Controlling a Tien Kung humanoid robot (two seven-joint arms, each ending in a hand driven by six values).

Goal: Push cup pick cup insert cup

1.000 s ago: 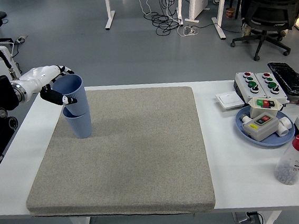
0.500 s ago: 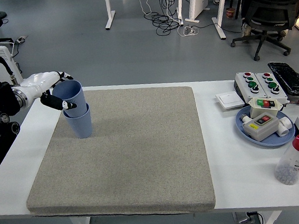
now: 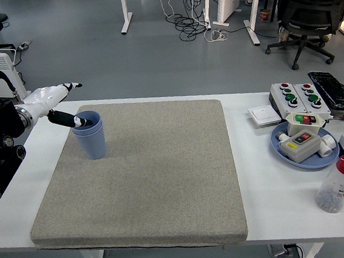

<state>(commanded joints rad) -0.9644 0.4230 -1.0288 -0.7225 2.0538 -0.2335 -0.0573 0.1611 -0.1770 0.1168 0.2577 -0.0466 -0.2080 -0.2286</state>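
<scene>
White table (image 3: 268,174), spanning the whole view, near edge at the bottom. Grey mat (image 3: 146,174), lying flat over the table's left and middle, its far left corner beside my arm. My left arm, black, entering from the left edge and ending at the mat's far left corner. Black tray (image 3: 331,89), far right, at the table's back edge. Blue dish (image 3: 303,153), right side, holding a pale switch box (image 3: 301,141) with one red and one green button. Button box (image 3: 292,96), just behind the dish, touching the tray's left side. Clear bottle (image 3: 339,183) with a red cap, upright near the right front corner, dark pellets inside. Blue cups (image 3: 90,135), nested one inside the other, standing upright on the mat near its far left corner; the two rims sit almost level. My left hand (image 3: 52,101), white, at the cups' left side: fingers spread and loose, long fingers pointing up and away, thumb (image 3: 74,121) with its dark tip resting across the rim; the hand holds nothing. White wall switch (image 3: 263,115), flat on the table between the mat and the button box. My right arm does not show.
</scene>
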